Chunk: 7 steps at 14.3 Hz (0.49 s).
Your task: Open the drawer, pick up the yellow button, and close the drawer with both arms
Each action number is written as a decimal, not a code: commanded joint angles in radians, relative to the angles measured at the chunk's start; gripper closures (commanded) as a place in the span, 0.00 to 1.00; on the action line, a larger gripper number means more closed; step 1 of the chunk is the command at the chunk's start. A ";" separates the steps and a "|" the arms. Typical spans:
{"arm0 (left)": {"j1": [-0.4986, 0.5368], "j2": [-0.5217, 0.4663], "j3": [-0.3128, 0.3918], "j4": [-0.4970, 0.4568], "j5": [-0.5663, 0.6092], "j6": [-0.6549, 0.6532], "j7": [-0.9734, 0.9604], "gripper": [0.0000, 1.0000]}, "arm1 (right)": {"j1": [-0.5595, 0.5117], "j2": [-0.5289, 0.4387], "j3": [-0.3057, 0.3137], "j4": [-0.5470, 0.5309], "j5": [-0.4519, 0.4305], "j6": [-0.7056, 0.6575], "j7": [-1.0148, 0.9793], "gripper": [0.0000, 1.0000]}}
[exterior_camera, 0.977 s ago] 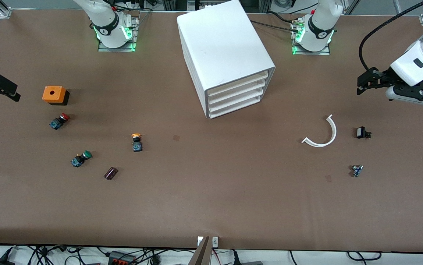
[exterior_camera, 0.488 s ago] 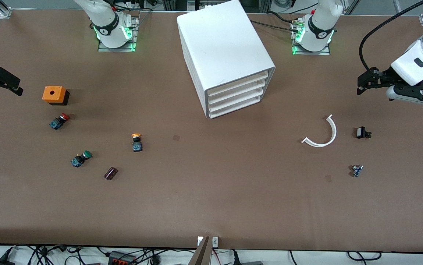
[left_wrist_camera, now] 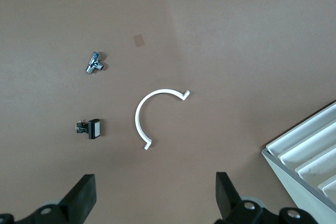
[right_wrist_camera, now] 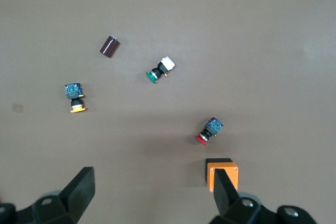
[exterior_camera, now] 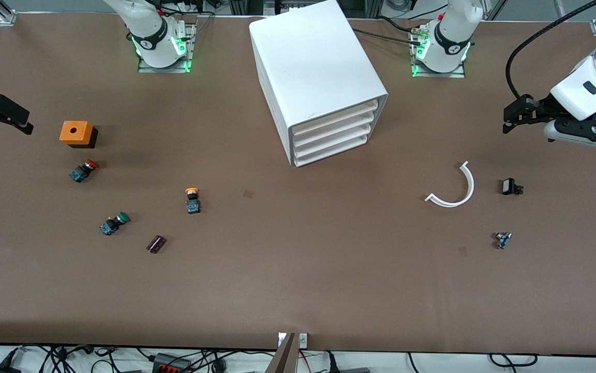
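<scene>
Drawers (exterior_camera: 331, 135) of cabinet (exterior_camera: 318, 77) all flush shut | yellow button (exterior_camera: 192, 200) out on table, 8 o'clock of cabinet | left gripper (left_wrist_camera: 152, 187) waiting over table at cabinet's 3 o'clock, fingers apart, holding nothing | right gripper (right_wrist_camera: 152, 187) likewise at 9 o'clock | fits drawer yet to open, or shut again with button out; next move unsettled

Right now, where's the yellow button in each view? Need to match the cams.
Front view: yellow button lies on the table, nearer the camera than the drawer unit, toward the right arm's end.
Left wrist view: not in it.
Right wrist view: yellow button lies apart from the others.
Shared landmark: dark brown cylinder, nearest to it in both.
</scene>
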<state>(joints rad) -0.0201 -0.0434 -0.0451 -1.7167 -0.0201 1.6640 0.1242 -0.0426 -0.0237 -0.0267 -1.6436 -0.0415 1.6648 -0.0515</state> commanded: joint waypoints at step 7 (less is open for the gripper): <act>-0.006 0.022 0.002 0.043 -0.007 -0.024 0.020 0.00 | 0.009 -0.018 -0.002 -0.025 -0.014 0.003 -0.011 0.00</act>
<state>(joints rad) -0.0236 -0.0416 -0.0456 -1.7121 -0.0201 1.6640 0.1242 -0.0408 -0.0236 -0.0267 -1.6478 -0.0415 1.6644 -0.0521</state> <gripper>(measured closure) 0.000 0.000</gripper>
